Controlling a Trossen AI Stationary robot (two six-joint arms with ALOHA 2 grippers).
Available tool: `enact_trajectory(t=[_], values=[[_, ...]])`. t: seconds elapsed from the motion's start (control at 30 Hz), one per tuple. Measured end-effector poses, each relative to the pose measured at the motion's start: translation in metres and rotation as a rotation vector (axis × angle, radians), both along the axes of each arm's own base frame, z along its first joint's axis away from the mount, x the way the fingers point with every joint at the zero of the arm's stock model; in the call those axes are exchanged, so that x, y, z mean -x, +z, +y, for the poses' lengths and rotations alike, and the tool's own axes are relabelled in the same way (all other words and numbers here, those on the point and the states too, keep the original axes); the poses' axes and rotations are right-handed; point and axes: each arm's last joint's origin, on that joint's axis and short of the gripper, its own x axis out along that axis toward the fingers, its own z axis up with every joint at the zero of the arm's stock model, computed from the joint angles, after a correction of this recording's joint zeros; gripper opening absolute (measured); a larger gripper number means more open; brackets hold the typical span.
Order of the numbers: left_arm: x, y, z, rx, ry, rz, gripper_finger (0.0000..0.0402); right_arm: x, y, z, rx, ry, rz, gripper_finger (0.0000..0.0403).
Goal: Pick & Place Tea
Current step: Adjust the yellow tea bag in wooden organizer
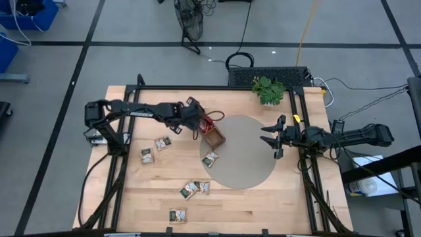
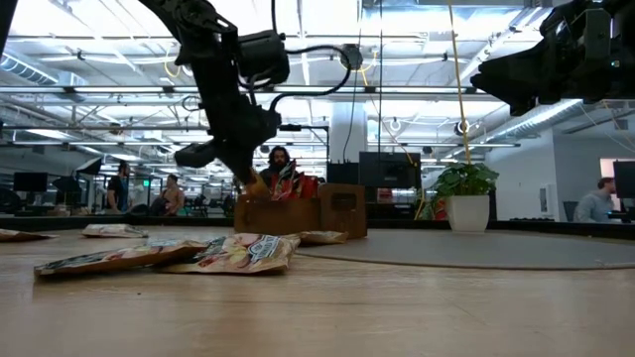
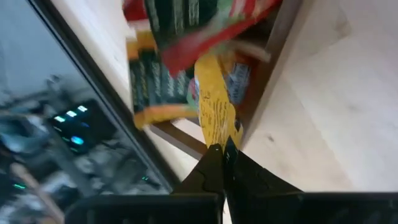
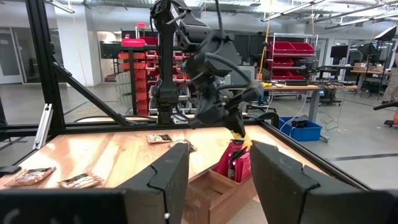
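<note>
Six loose sachets [image 1: 162,143] | left tool [image 1: 196,131] pinching yellow sachet [image 3: 216,112] | right tool [image 1: 268,137] part open

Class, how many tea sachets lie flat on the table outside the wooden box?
6 small flat paper tea sachets: two left of the small brown wooden box, one at the grey round mat's edge, two touching mid-table, one nearest the front. Overlaps may hide others.

Yellow sachet [image 3: 216,112]; red sachets [image 4: 235,159]; brown wooden tray [image 1: 214,137]; grey mat [image 1: 247,158].
</note>
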Motion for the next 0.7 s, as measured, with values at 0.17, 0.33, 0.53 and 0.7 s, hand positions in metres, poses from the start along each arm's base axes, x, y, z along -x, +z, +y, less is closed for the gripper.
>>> enact_trajectory(t=[0.17,0.33,0.53,0.7], values=[[-0.005,0.002,-0.005,-0.077,-0.113,0.043,0.0004,0.0,0.0,0.0,0.0,0.0,0.0,0.0155],[-0.004,0.003,-0.002,-0.126,-0.149,0.094,0.0005,0.0,0.0,0.0,0.0,0.0,0.0,0.0155],[-0.006,0.038,0.005,-0.026,-0.102,0.128,0.0003,0.0,0.0,0.0,0.0,0.001,0.0,0.0155],[-0.01,0.078,0.014,0.148,-0.121,0.062,0.0002,0.0,0.0,0.0,0.0,0.0,0.0,0.0155]])
